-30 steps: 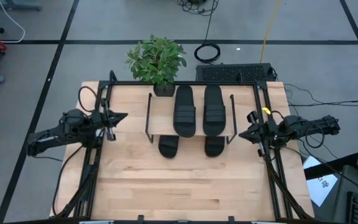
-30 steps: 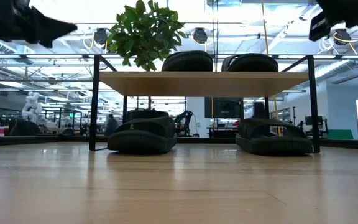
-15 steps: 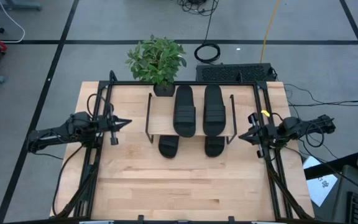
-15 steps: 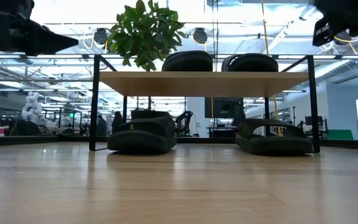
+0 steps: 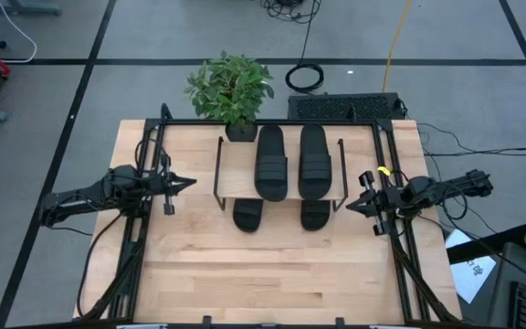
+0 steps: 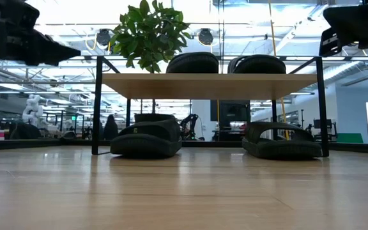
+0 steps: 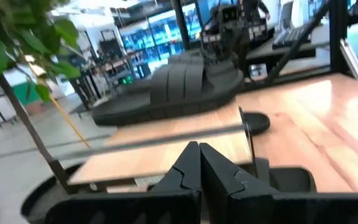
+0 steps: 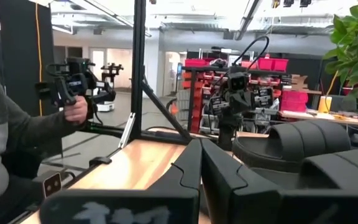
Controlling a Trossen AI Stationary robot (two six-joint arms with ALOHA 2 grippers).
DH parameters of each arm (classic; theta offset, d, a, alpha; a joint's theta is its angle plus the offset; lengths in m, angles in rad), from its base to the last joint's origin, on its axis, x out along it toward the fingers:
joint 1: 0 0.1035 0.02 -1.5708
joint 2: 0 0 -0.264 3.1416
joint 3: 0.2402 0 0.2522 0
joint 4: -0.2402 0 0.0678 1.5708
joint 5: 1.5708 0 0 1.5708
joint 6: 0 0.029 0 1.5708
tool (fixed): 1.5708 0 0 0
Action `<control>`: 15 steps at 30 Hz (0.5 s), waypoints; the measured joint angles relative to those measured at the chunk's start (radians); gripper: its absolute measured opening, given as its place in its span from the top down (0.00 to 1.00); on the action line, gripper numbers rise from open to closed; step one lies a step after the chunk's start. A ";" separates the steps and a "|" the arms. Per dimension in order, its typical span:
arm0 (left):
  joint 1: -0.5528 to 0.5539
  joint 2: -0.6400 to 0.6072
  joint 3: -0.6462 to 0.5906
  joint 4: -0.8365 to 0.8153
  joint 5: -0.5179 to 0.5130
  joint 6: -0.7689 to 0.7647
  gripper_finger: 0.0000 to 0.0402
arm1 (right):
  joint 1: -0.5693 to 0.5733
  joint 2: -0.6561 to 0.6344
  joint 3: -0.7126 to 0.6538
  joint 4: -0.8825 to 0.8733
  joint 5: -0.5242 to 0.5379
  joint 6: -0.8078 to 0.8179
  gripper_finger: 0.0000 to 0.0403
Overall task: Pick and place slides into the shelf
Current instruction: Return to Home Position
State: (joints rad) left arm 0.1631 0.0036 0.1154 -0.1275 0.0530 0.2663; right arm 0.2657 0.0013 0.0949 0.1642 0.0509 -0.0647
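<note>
The shelf [image 5: 238,170] is set on the far middle of the tabletop [image 5: 272,270], just in front of a potted plant [image 5: 230,89] that is placed at the far edge by the shelf's left rear corner. Two slides are laid side by side on the light wood top board, the upper left slide [image 5: 271,163] and the upper right slide [image 5: 312,163], both aligned from front to back and close together. Two more are tucked beneath the board on the tabletop: only the near ends of the lower left slide [image 5: 247,214] and the lower right slide [image 5: 315,216] are seen from above, while the low view shows them resting flat between the wire legs, well apart from each other. The left gripper [image 5: 187,182] is held above the tabletop to the left of the shelf, pointed toward it, with its fingers clenched together on nothing. The right gripper [image 5: 349,206] is held to the right of the shelf, near its front right leg, likewise pressed closed and empty. Beyond the table, a person's grey sleeve [image 8: 8,134] and a hand [image 8: 78,111] wrapped around a dark device are seen.
</note>
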 joint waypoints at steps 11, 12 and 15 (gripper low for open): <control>0.000 0.000 -0.001 -0.037 0.000 -0.023 1.00 | 0.000 0.000 -0.039 0.048 0.004 0.019 1.00; 0.000 0.000 -0.001 -0.037 0.000 -0.023 1.00 | 0.000 0.000 -0.039 0.034 0.004 0.019 1.00; 0.000 0.000 -0.002 -0.036 0.001 -0.025 1.00 | 0.000 0.000 -0.040 0.039 0.004 0.014 1.00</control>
State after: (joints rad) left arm 0.1631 0.0036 0.1130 -0.1640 0.0542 0.2409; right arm 0.2657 0.0011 0.0547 0.2029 0.0550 -0.0502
